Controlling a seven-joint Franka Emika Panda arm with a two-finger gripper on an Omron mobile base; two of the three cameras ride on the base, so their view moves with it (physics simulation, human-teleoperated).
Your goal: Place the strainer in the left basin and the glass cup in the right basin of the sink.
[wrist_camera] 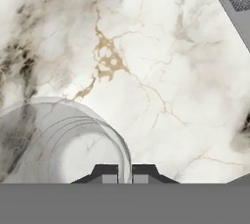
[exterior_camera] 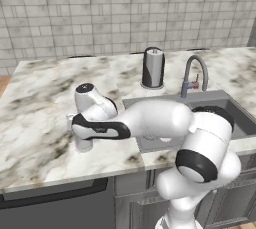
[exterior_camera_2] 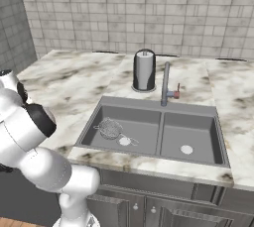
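Already pinched at its thin rim, the glass cup (wrist_camera: 63, 142), likely light, slick and breakable, stands on the marble desk (exterior_camera: 40, 98) left of the sink (exterior_camera_2: 154, 104), the fingers (wrist_camera: 108, 175) closed on its wall.

Back wall (exterior_camera: 100, 13) was covered in beige-grey square tiles with pale grout; in the right base view a second tiled wall (exterior_camera_2: 12, 18) met it at the left corner. The table (exterior_camera: 45, 98) was white marble with grey and brown-gold veining, its surface glossy under even, diffuse light with no hard shadows. Grey panelled cabinet doors (exterior_camera_2: 168, 206) ran beneath the table front. A dark appliance front (exterior_camera: 55, 205) sat under the table at lower left in the left base view. A strip of wood-toned floor (exterior_camera_2: 20, 222) showed at the bottom left of the right base view.
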